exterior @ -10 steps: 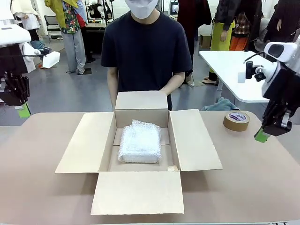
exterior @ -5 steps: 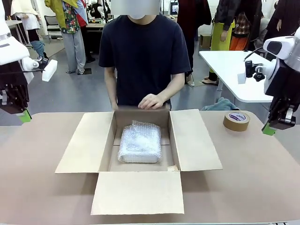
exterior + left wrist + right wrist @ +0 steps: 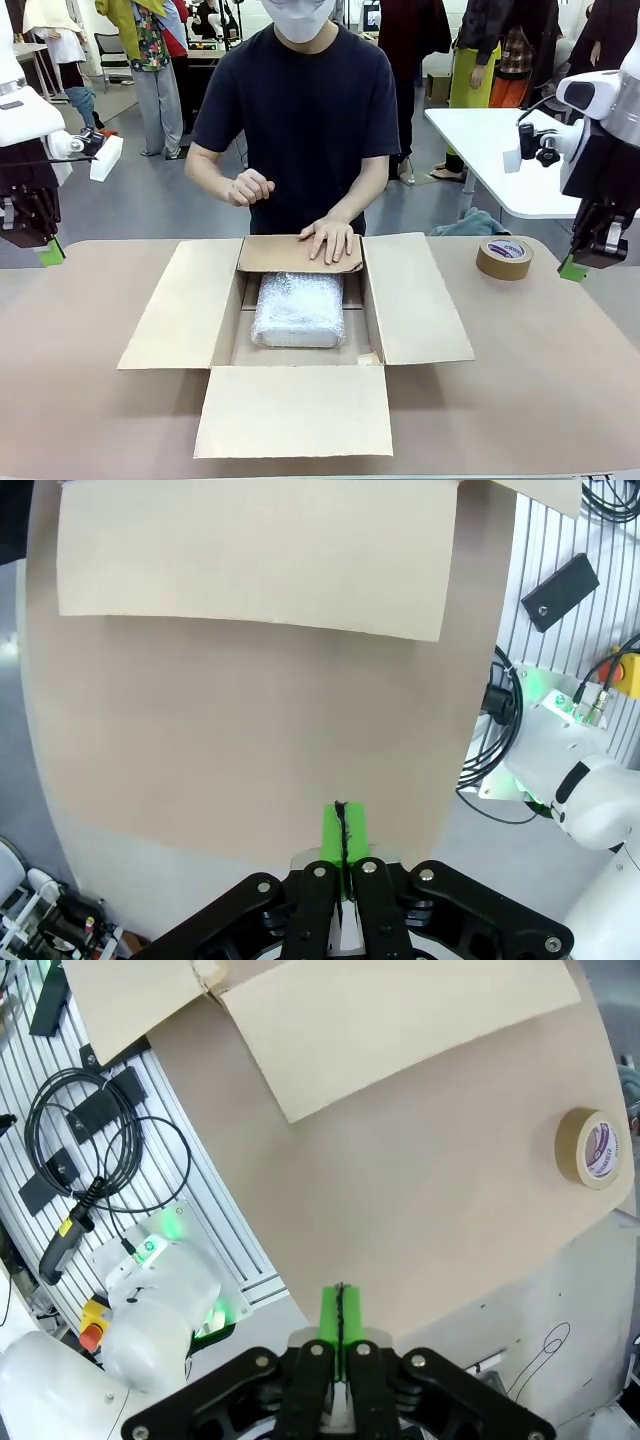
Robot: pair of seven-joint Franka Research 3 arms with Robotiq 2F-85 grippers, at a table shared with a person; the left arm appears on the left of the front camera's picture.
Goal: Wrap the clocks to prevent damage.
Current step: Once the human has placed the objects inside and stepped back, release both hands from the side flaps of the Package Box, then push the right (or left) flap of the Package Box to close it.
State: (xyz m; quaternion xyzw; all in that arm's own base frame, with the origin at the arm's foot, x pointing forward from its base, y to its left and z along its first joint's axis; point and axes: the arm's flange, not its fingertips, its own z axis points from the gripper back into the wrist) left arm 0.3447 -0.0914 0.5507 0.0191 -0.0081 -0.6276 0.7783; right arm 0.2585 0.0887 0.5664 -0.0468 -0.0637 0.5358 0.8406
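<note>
An item wrapped in bubble wrap [image 3: 298,309] lies inside the open cardboard box [image 3: 420,300] at the table's middle. The person presses one hand [image 3: 328,239] on the box's far flap [image 3: 285,254], folded down over the parcel's far end; the other hand [image 3: 250,187] is raised as a fist. My left gripper [image 3: 52,252] hangs shut and empty above the table's far left edge; in the left wrist view its green pads [image 3: 343,832] meet. My right gripper [image 3: 571,268] hangs shut and empty at the far right, pads [image 3: 341,1313] together.
A roll of brown tape [image 3: 504,258] lies on the table right of the box, also seen in the right wrist view as a roll [image 3: 590,1147]. The box's side flaps and near flap [image 3: 295,410] lie spread flat. A white table [image 3: 490,140] and people stand behind.
The person has folded the far flap down from upright onto the box and lifted the other hand. My left gripper sank slightly, my right rose slightly, and both stayed shut.
</note>
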